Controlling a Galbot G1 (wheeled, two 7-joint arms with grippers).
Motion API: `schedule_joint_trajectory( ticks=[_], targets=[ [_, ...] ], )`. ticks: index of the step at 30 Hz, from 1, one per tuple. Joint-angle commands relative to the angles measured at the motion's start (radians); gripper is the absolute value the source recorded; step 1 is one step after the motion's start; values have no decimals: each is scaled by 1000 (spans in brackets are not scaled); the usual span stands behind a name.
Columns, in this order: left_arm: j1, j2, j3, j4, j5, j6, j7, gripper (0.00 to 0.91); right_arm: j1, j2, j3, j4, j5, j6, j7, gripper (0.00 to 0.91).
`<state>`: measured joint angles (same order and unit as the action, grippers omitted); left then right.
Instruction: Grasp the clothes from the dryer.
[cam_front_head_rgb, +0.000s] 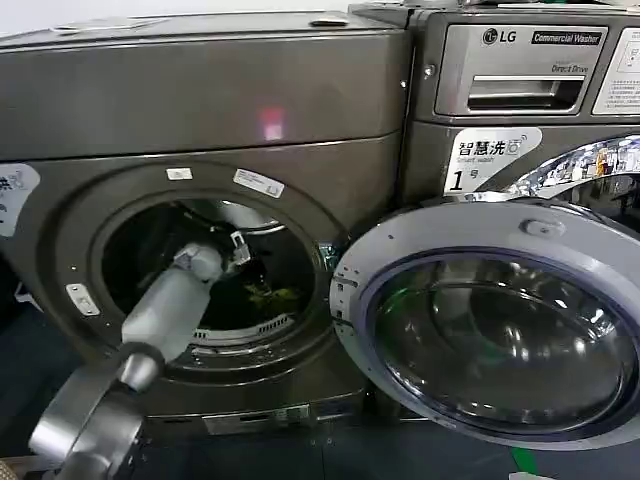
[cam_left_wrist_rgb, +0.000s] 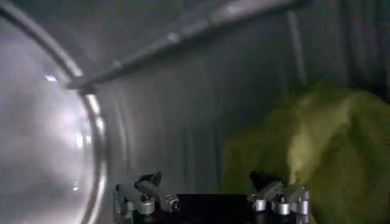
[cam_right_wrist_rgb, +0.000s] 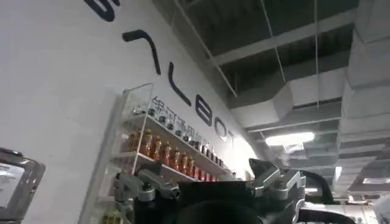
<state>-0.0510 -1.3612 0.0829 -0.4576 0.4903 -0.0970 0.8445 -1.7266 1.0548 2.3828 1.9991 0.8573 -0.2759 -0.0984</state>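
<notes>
Yellow-green fabric, the clothes (cam_front_head_rgb: 270, 296), is lying low in the dryer's (cam_front_head_rgb: 200, 90) drum, just right of centre of the round opening in the left half of the head view. The dryer's glass door (cam_front_head_rgb: 495, 330) is hanging wide open at the lower right of that frame, its silver rim overlapping the front of the LG machine (cam_front_head_rgb: 520, 60) at the upper right.

The left arm is reaching up from the lower left corner and through the opening, putting the left end effector (cam_front_head_rgb: 232, 252) inside the drum, above and a little left of the clothes. In the left wrist view, the left end effector (cam_left_wrist_rgb: 210, 202) is sitting along the bottom edge with its two fingers (cam_left_wrist_rgb: 145, 196) spread wide apart and holding nothing; the clothes (cam_left_wrist_rgb: 317, 146) are bulking up at the right of the frame, near the right-hand finger, against the ribbed drum wall (cam_left_wrist_rgb: 164, 122).

In the right wrist view, the right end effector (cam_right_wrist_rgb: 210, 189) is pointing up toward a ceiling and a wall shelf of bottles (cam_right_wrist_rgb: 164, 152), its fingers apart and holding nothing.
</notes>
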Motion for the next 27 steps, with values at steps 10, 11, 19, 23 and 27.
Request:
schedule_joint_trajectory(
  ticks=[10,11,19,23,27],
  targets=[
    [-32,-60,70,117,405,-59,126,907,3,15,-3,10,-3,0,2,907],
    [-27,-65,72,118,407,-59,125,907,2,15,-4,10,-3,0,2,907],
    [-24,-99,69,153,407,-43,96,907,4,17,-4,9,-3,2,1,907],
    [-20,-111,69,183,408,-40,86,907,11,16,-12,10,-5,3,1,907],
    [-15,-117,62,192,397,-43,82,182,15,18,-17,7,-7,4,1,907]
  ],
)
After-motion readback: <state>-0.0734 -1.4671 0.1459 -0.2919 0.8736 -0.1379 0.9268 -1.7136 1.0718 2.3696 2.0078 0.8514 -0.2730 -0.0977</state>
